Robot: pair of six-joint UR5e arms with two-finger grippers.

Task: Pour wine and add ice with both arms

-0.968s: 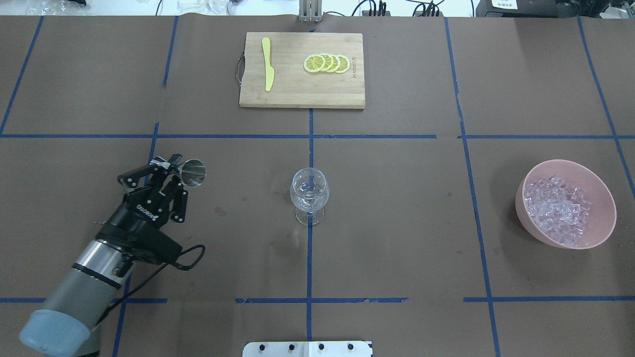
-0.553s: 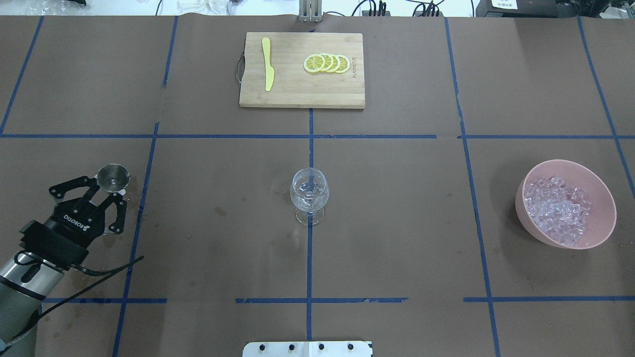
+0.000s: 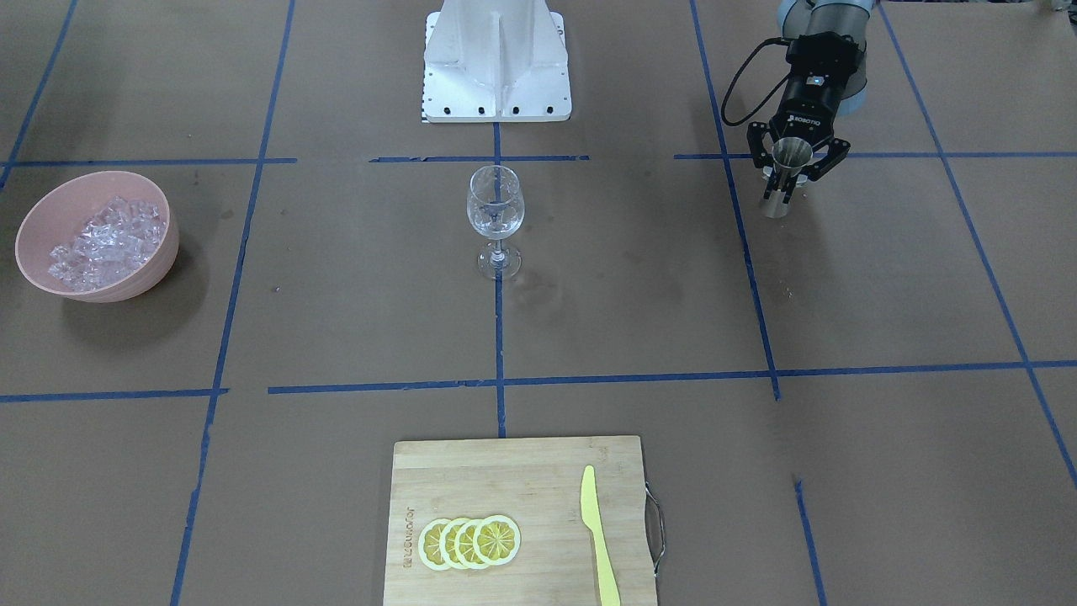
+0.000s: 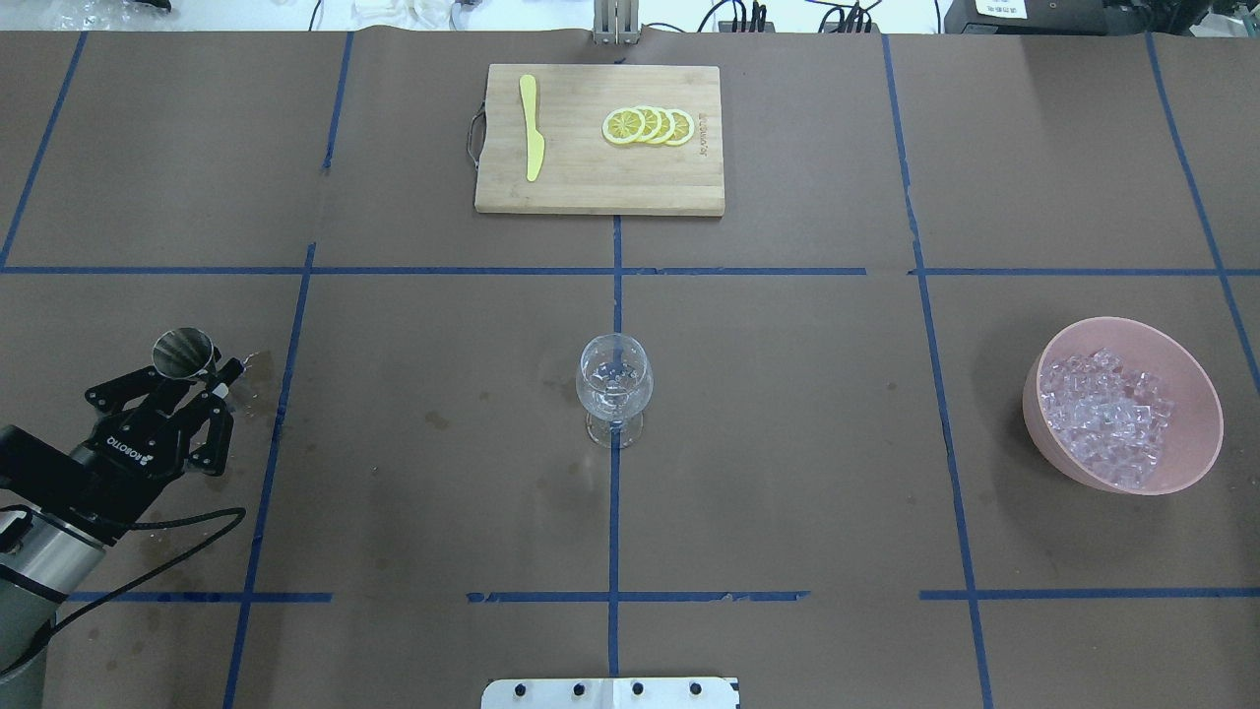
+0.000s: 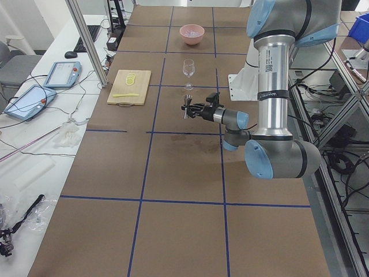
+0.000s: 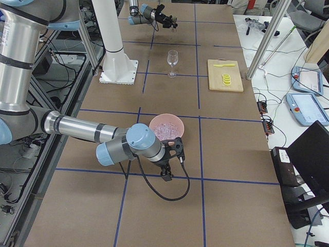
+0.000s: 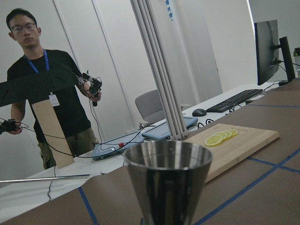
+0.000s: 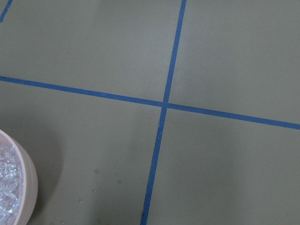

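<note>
My left gripper point(image 4: 182, 379) is shut on a steel jigger point(image 4: 184, 353), held upright at the table's left side, far from the wine glass point(image 4: 613, 384). From across the table the jigger point(image 3: 789, 172) shows between the black fingers, its foot well above the table. It fills the bottom middle of the left wrist view point(image 7: 166, 180). The stemmed glass point(image 3: 496, 206) stands at the centre, and the wine in it is barely visible. Ice point(image 4: 1107, 414) fills a pink bowl point(image 4: 1036, 394) on the right. My right gripper point(image 6: 169, 170) hovers beside that bowl point(image 6: 167, 123); it is open.
A wooden cutting board point(image 4: 598, 182) at the far side carries lemon slices point(image 4: 650, 126) and a yellow knife point(image 4: 533, 128). Wet spots point(image 4: 251, 369) mark the paper by the jigger. The white pedestal point(image 3: 496, 59) stands at the near edge. A person point(image 7: 42, 84) stands beyond the table.
My left arm swung left, away from the glass. The jigger went from tilted toward the glass to upright and now sits farther left and lower.
</note>
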